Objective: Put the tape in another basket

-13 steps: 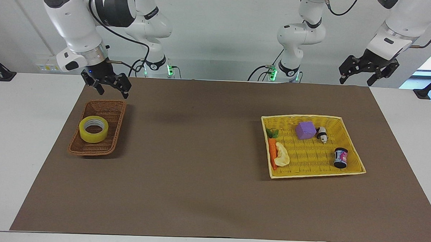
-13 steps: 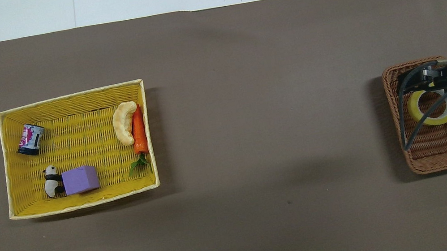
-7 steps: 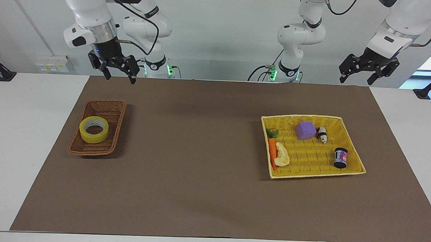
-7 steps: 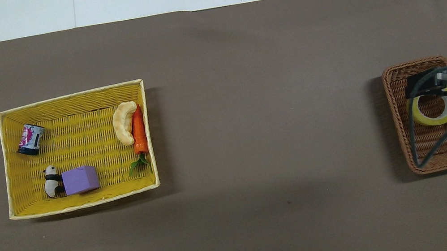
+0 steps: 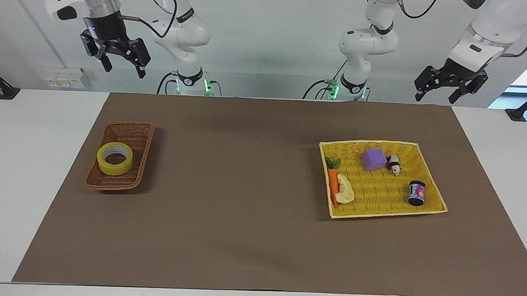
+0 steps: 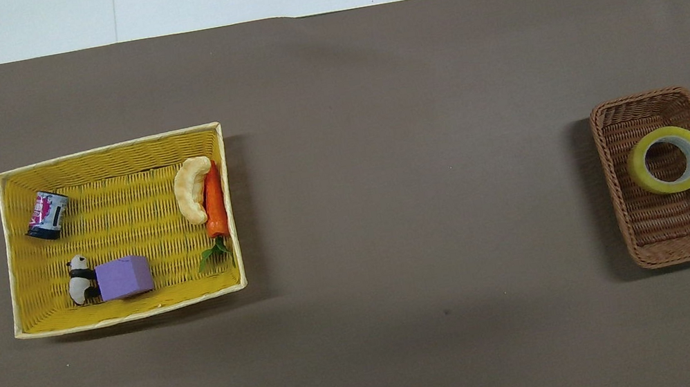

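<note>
1. Bench [image 5: 260, 235]: brown mat, a basket toward each arm's end.
2. Yellow tray basket [image 5: 432, 206]: toys and can only, no tape.
3. Wicker basket [image 5: 137, 132]: holds the tape [image 5: 114, 158], lying flat (looks delivered, nothing left).
4. Right tool [image 5: 120, 66]: raised, wide, empty.
5. Left tool [image 5: 435, 99]: waiting, wide, empty.

Evenly and brightly lit from overhead, diffuse. Soft short shadows beside the wicker basket [image 5: 119, 157] and the yellow tray basket [image 5: 437, 205], toward 3 o'clock of the first and 9 o'clock of the second in the facing view. Daylight glare at 3 o'clock there. Sharp throughout; no motion blur. No glare on the brown mat [image 6: 393, 143].
</note>
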`<move>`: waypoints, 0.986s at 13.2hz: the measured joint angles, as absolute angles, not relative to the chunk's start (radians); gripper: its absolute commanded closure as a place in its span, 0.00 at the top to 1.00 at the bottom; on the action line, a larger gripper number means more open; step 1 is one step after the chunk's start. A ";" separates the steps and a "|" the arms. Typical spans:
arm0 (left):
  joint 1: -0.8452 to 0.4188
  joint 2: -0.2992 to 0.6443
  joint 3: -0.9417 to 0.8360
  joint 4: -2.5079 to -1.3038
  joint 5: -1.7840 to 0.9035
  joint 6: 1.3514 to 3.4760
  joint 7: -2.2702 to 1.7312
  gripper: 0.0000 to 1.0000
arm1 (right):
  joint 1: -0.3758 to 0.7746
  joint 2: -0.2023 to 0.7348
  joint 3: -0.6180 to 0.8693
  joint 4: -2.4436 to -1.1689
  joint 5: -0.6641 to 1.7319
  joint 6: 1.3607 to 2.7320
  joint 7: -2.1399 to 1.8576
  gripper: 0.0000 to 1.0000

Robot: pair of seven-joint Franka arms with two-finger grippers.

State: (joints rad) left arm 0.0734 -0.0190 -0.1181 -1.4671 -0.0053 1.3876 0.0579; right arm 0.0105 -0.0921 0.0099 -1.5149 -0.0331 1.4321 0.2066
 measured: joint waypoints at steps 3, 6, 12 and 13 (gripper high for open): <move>0.073 -0.019 -0.118 -1.467 -0.005 1.387 0.058 1.00 | 0.012 -0.086 0.019 -1.519 -0.033 1.430 0.206 1.00; 0.073 -0.019 -0.118 -1.467 -0.005 1.386 0.057 1.00 | 0.009 -0.086 0.017 -1.519 -0.033 1.430 0.206 1.00; 0.073 -0.019 -0.118 -1.467 -0.005 1.386 0.057 1.00 | 0.005 -0.086 0.003 -1.519 -0.001 1.413 0.206 1.00; 0.073 -0.019 -0.118 -1.467 -0.005 1.386 0.057 1.00 | 0.004 -0.087 0.000 -1.519 -0.001 1.413 0.206 1.00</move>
